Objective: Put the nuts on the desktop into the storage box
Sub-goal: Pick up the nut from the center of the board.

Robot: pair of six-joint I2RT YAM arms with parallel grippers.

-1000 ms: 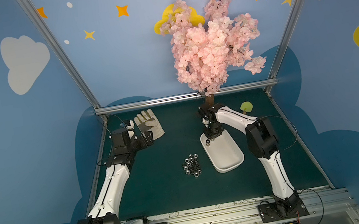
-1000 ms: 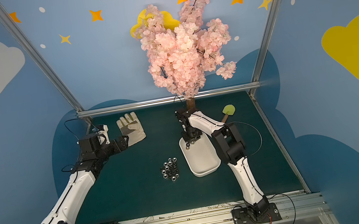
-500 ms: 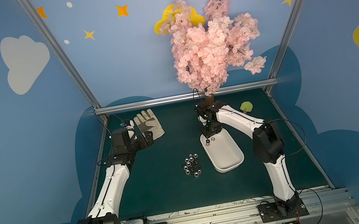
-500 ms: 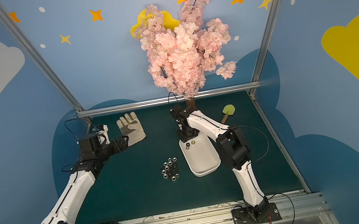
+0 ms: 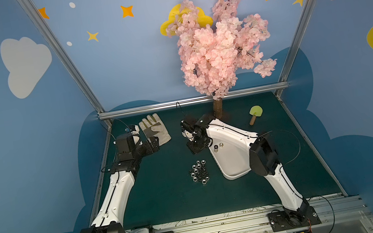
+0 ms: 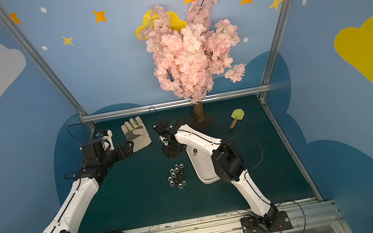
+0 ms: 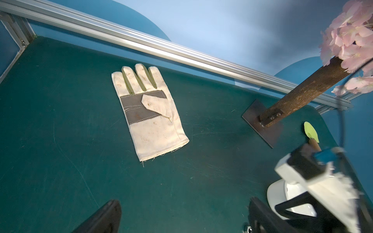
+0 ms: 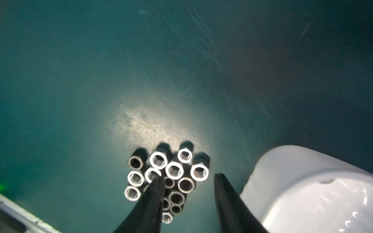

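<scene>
We see the cluster of small shiny silver metal hex nuts [image 5: 199, 172] on the dark green matte counter [image 5: 169, 203], just beside the shallow white plastic storage box [image 5: 234, 168]. It lies below and in front of the right gripper [image 8: 188, 177], whose jaws are partly spread and empty. Three further nuts [image 5: 221, 145] lie inside the box. The right arm reaches over the box, wrist bent down. The left gripper [image 5: 155, 145] hangs spread wide beside a beige work glove [image 5: 156, 133].

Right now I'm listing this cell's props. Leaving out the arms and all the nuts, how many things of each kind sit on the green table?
Beige fabric work glove: 1
Shallow white plastic storage box: 1
Pink artificial blossom tree with brown trunk: 1
Yellow-green scraper with wooden handle: 1
Total: 4
</scene>
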